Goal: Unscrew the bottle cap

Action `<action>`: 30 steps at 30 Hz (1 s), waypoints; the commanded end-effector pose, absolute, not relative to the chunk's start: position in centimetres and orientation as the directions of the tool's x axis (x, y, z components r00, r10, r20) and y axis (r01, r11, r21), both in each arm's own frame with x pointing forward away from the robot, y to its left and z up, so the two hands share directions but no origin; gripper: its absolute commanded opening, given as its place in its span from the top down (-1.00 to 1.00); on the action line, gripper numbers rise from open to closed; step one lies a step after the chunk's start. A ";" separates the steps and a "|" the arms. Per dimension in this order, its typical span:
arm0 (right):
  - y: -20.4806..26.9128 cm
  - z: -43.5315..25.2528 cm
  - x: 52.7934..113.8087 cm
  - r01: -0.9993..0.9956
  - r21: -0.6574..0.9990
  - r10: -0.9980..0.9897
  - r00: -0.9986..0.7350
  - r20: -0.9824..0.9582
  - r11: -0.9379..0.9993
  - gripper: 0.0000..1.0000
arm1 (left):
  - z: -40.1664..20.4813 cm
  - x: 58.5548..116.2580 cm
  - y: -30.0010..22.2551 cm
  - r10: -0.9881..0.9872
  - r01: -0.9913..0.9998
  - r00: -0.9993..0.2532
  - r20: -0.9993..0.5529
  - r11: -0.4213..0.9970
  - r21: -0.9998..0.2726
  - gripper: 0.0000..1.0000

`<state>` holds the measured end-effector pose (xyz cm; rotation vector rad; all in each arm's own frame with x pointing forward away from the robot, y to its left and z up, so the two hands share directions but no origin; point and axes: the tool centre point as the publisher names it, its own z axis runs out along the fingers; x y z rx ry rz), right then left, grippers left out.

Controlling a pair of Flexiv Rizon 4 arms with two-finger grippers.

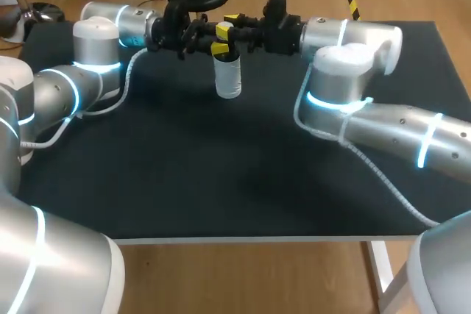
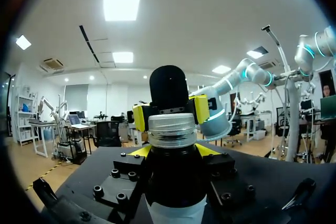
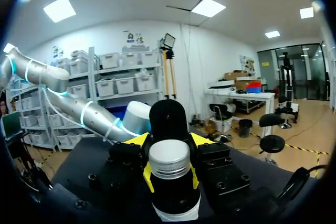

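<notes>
Over the black worktop [image 1: 221, 182], the bottle [image 1: 228, 79] is upright at the far middle. Your left tool [image 2: 174, 151] is clamped on its dark shoulder from the left. Your right tool [image 3: 169, 177] pinches the silver cap [image 3: 169, 157] from the right, just above.

A bottle [image 1: 229, 82] is upright at the far side of the bench [image 1: 221, 182], near its middle. The left claw [image 2: 173, 151] comes in level from the bottle's left, with a finger pressed to either side of its neck, just under the cap [image 2: 171, 129]. The right claw [image 3: 169, 176] comes in from the bottle's right, facing the left claw, its fingers closed on the cap from two sides. Both arms lie across the bench's far half, one on each side of the bottle.
</notes>
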<state>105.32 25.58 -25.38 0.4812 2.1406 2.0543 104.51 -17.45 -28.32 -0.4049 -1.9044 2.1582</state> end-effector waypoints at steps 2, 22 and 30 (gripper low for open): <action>24.6 -26.8 105.7 0.136 0.991 -0.167 -0.977 0.131 -0.018 1.00 | -28.3 105.0 -17.2 0.378 0.007 -0.924 -0.058 -0.135 -0.991 1.00; 25.3 -26.9 103.8 0.085 0.991 -0.742 -0.658 0.132 0.102 1.00 | -28.3 105.0 -17.2 0.378 0.007 -0.924 -0.058 -0.135 -0.991 1.00; 25.6 -27.4 103.4 0.093 0.983 -0.853 -0.490 0.182 0.157 1.00 | -28.3 105.0 -17.2 0.378 0.007 -0.924 -0.058 -0.135 -0.991 1.00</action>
